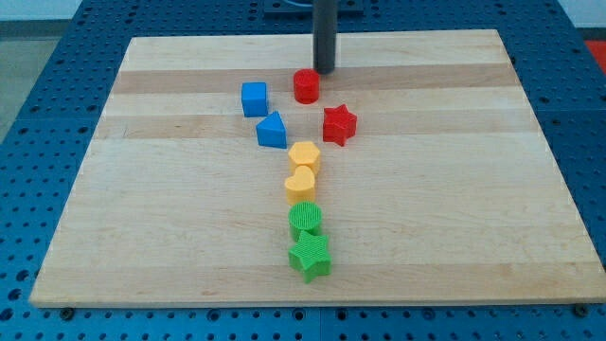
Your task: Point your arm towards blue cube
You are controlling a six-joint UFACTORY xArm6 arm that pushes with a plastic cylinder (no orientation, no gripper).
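Surface: pale wooden board with visible grain bands, lying on a blue perforated table.
Rod: straight, dark, matte, coming down from the view's top.
My tip: rests on the board near its top edge, just above and to the right of the red cylinder, close but seemingly apart.
End effector: a plain rod with nothing to clench or release; it holds nothing.
Blue cube: smooth-faced, left of the red cylinder and down-left of my tip, with bare wood between them.
Blue wedge-like block: just below the cube, to its right, apart from it.
Red star: below and right of the cylinder.
Yellow pair: a hexagon-like block touching a heart-like block beneath it.
Green pair: ridged round block touching a green star, near the bottom edge.
Open room: broad bare wood on the view's left and right of the central column of blocks.
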